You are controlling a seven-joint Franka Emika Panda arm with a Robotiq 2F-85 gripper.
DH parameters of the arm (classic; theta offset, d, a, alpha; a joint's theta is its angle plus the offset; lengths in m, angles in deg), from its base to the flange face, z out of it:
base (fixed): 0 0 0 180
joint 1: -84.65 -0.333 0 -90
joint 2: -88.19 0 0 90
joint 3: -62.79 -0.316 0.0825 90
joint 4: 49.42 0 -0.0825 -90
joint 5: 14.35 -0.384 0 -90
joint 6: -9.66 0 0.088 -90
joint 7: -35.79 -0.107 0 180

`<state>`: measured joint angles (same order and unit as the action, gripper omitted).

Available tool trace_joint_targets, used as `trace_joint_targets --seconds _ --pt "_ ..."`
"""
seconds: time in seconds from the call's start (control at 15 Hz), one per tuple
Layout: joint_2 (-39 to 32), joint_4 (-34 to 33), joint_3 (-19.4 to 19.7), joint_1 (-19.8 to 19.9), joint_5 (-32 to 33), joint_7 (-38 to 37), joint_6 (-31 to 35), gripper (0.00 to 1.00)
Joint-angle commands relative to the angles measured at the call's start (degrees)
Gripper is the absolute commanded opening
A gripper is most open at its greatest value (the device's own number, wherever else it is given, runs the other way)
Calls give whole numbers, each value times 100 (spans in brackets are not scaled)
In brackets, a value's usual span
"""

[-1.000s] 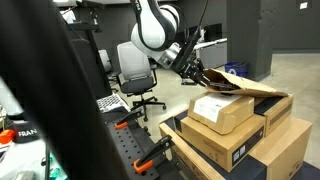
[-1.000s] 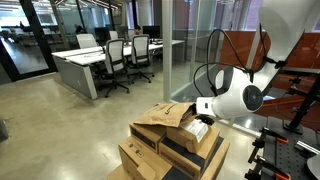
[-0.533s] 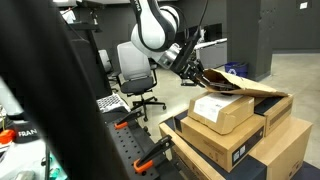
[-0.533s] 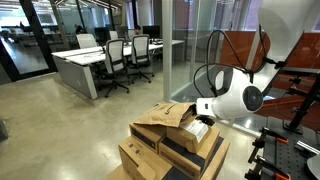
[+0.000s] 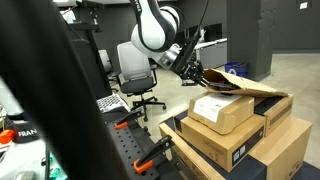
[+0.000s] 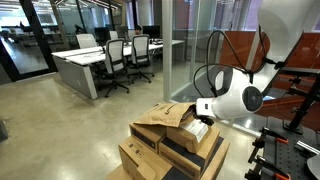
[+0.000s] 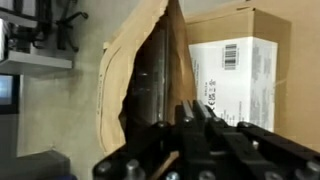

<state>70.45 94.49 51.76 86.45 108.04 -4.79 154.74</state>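
A brown paper bag (image 5: 246, 84) lies on top of a stack of cardboard boxes, next to a box with a white label (image 5: 222, 108). My gripper (image 5: 198, 74) is at the bag's raised mouth edge. In the wrist view the bag (image 7: 128, 70) gapes open with a dark inside, and the labelled box (image 7: 236, 58) is to its right. My gripper (image 7: 190, 112) has its fingers pressed together at the bag's rim and seems to pinch it. In an exterior view the gripper (image 6: 199, 110) sits at the bag's right end.
The stacked boxes (image 5: 240, 148) (image 6: 160, 158) stand beside a black bench with orange-handled clamps (image 5: 150, 152). An office chair (image 5: 135, 70) is behind the arm. Desks and chairs (image 6: 112, 58) and a glass wall (image 6: 190, 40) lie beyond.
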Motion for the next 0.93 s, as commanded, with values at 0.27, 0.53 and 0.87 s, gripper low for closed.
trace_joint_targets --seconds 0.27,0.53,0.87 --pt "-55 -39 -39 45 67 -125 -46 55" --pt "-88 -78 -43 43 62 -117 -47 50" --pt "-82 -79 -40 47 62 -123 -46 74"
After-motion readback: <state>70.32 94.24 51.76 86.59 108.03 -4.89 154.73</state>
